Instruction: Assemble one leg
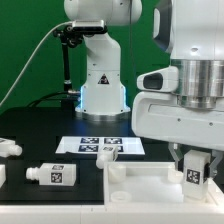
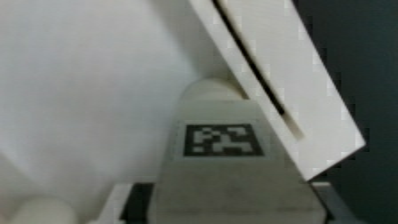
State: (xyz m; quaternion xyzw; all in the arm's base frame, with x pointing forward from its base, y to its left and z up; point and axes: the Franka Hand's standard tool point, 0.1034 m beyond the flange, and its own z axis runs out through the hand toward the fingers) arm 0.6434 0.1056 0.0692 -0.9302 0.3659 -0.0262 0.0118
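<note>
My gripper [image 1: 196,176] is shut on a white leg [image 1: 193,170] with a black-and-white tag, holding it upright at the exterior view's right. The leg is at the near right corner of the large white tray-shaped part [image 1: 140,186]. In the wrist view the leg [image 2: 221,130] fills the middle between the dark fingers [image 2: 139,202], its far end against the white part [image 2: 89,90] beside the raised rim [image 2: 267,70]. Whether the leg's end touches the part is hidden. More legs lie on the table at the left, one [image 1: 54,175] near the part and others [image 1: 9,147] farther left.
The marker board [image 1: 100,145] lies on the black table in front of the arm's base [image 1: 102,90]. A green wall stands behind. A black cable runs down at the left of the base.
</note>
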